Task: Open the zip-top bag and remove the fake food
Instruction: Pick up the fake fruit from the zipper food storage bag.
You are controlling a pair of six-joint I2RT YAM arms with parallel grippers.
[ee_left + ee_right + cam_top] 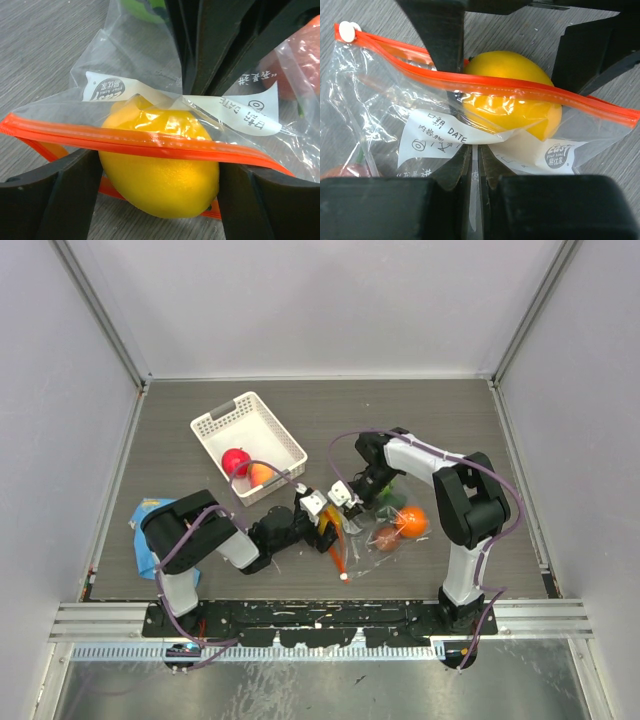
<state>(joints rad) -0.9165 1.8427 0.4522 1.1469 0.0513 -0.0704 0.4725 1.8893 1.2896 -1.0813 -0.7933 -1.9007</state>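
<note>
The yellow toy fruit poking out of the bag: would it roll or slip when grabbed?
Probably rolls: the yellow fruit is egg-shaped, with no flat side showing. Likely a bit slippery, since its skin is smooth and glossy with bright highlights. It looks stiff rather than squashy, keeping its rounded form where the zip-top bag's orange strip crosses it.

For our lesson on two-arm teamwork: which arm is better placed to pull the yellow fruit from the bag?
Left, probably. The left gripper straddles the yellow fruit at the open mouth, while the right gripper pinches the zip-top bag, steadying it.
</note>
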